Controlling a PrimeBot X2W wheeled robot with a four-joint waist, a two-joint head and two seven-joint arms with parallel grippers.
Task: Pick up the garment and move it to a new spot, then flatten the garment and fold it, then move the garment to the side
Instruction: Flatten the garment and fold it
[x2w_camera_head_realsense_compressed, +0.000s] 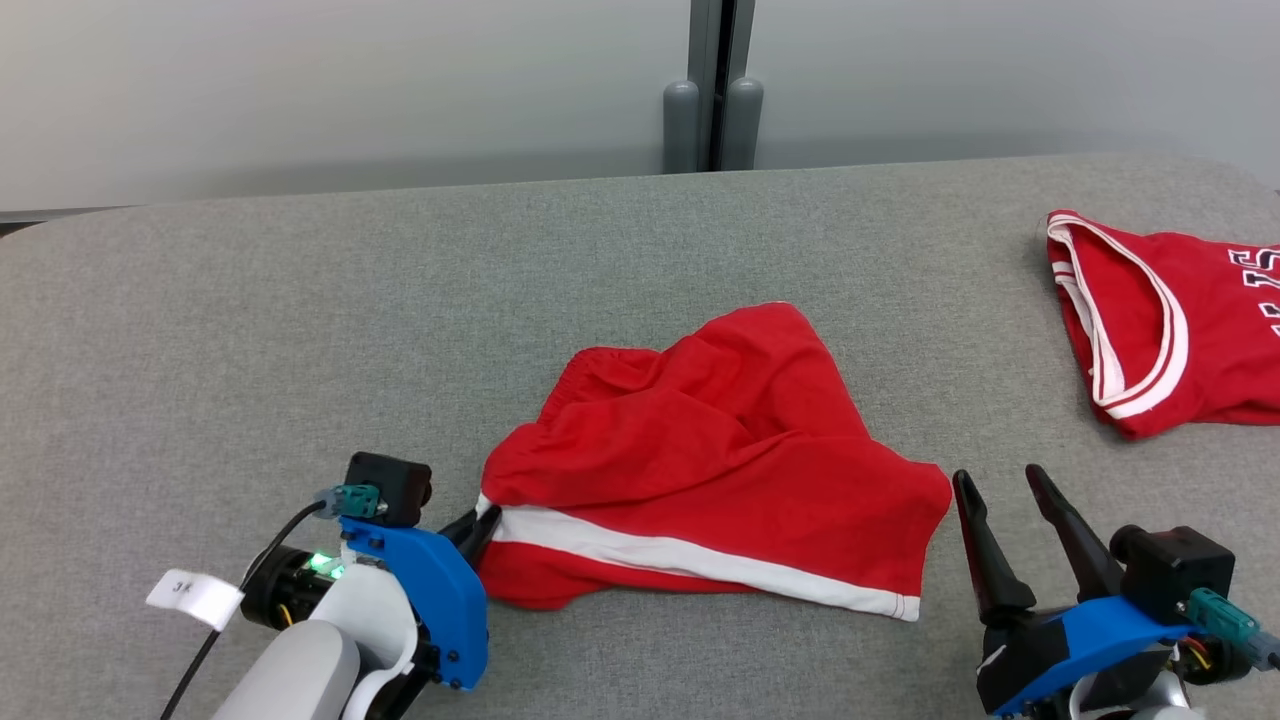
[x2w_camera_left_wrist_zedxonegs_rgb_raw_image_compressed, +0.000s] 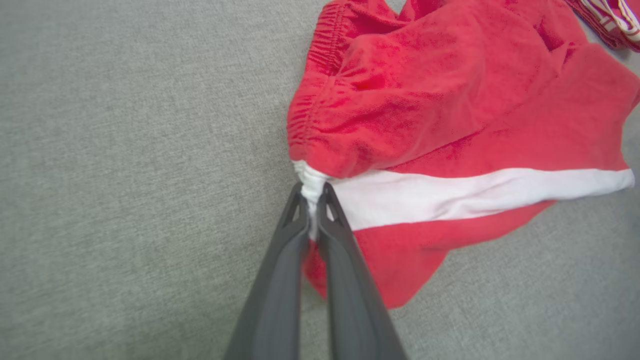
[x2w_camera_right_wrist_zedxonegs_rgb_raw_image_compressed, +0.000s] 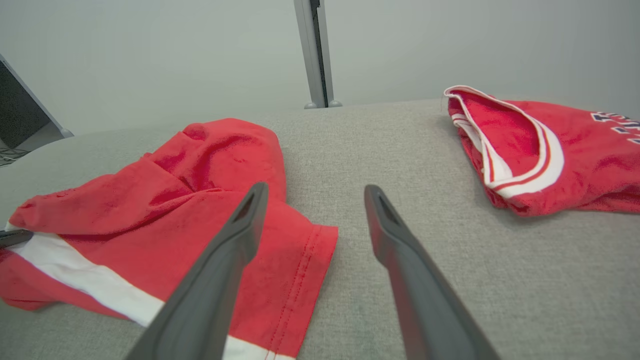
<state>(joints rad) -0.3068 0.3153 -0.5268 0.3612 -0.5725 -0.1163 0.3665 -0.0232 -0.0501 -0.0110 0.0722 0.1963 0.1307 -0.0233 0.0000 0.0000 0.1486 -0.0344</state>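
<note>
The garment (x2w_camera_head_realsense_compressed: 720, 470) is a pair of red shorts with a white side stripe, lying crumpled on the grey table (x2w_camera_head_realsense_compressed: 300, 320) in the middle. My left gripper (x2w_camera_head_realsense_compressed: 478, 528) is shut on the garment's left corner, where the white stripe meets the waistband. The left wrist view shows the white cloth (x2w_camera_left_wrist_zedxonegs_rgb_raw_image_compressed: 312, 185) pinched between the closed fingers of my left gripper (x2w_camera_left_wrist_zedxonegs_rgb_raw_image_compressed: 312, 192). My right gripper (x2w_camera_head_realsense_compressed: 1000, 482) stands open just right of the garment's hem, above the table, with nothing between its fingers. In the right wrist view the garment (x2w_camera_right_wrist_zedxonegs_rgb_raw_image_compressed: 165, 210) reaches from the left behind the left finger of the spread right gripper (x2w_camera_right_wrist_zedxonegs_rgb_raw_image_compressed: 315, 192) and into view between the fingers.
A second red garment, a jersey with white trim and dark-outlined white lettering (x2w_camera_head_realsense_compressed: 1160, 320), lies at the table's far right edge, and also appears as the jersey (x2w_camera_right_wrist_zedxonegs_rgb_raw_image_compressed: 540, 150) in the right wrist view. A grey post (x2w_camera_head_realsense_compressed: 712, 100) stands behind the table against a pale wall.
</note>
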